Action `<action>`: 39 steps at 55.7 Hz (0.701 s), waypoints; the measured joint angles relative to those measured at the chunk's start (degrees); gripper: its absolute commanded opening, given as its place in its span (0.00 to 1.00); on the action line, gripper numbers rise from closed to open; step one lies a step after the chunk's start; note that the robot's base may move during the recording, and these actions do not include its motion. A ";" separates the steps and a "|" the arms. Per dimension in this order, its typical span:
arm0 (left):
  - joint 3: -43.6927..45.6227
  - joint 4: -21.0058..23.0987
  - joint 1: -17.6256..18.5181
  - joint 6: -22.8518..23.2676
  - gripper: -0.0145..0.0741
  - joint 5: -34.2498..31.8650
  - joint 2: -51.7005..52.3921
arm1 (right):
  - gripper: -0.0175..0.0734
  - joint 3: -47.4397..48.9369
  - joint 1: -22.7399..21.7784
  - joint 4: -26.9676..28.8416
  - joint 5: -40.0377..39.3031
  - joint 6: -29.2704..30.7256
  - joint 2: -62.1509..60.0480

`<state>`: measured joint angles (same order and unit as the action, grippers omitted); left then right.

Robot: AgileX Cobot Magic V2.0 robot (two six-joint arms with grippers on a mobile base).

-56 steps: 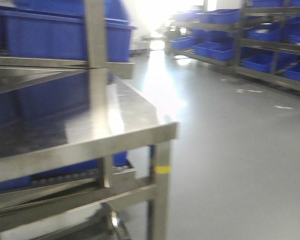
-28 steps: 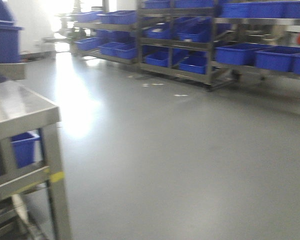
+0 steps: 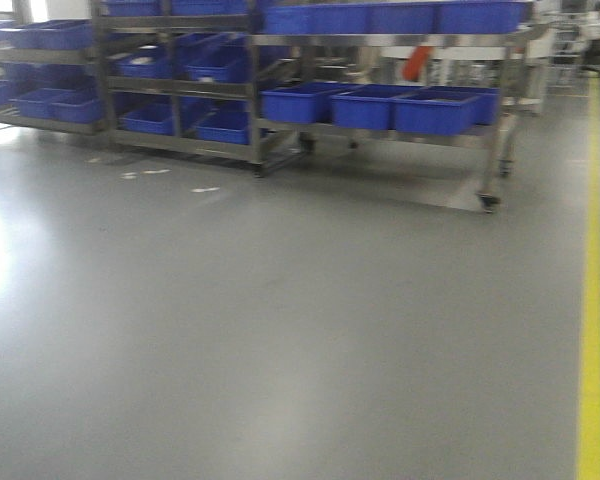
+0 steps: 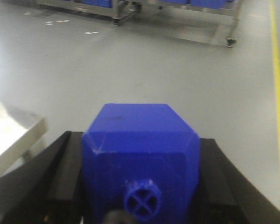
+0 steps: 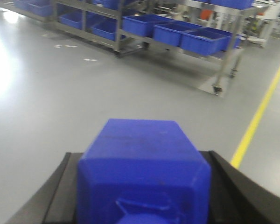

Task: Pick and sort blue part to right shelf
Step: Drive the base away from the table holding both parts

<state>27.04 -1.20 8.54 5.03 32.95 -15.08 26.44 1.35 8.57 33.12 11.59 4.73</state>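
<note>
Left wrist-mounted view: the left gripper [image 4: 139, 140] is clamped on the blue part [image 4: 140, 154], with its flat black fingers [image 4: 65, 172] pressed against both sides. The part is matte plastic, boxy, with sloped shoulders and a short round stub marked with a cross. The right gripper [image 5: 141, 157] pinches a second blue block [image 5: 142, 177]. Across the smooth grey floor [image 3: 280, 330] stands a steel shelf rack [image 3: 380, 130] holding blue bins [image 3: 430, 108].

Blurred right shelf [image 3: 380, 41], contents of bins [image 3: 365, 108] unreadable, blue block [image 5: 142, 172] cap cropped below.
</note>
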 measured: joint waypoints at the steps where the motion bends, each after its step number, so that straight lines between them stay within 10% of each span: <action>1: 0.00 0.00 0.00 0.00 0.53 0.00 0.00 | 0.47 0.00 0.00 0.00 0.00 0.00 0.00; 39: 0.00 0.00 0.00 0.00 0.53 0.00 0.00 | 0.47 0.00 0.00 0.00 0.03 0.07 -0.11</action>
<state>27.04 -1.20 8.54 5.03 32.95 -15.08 26.44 1.35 8.57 33.15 11.66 4.61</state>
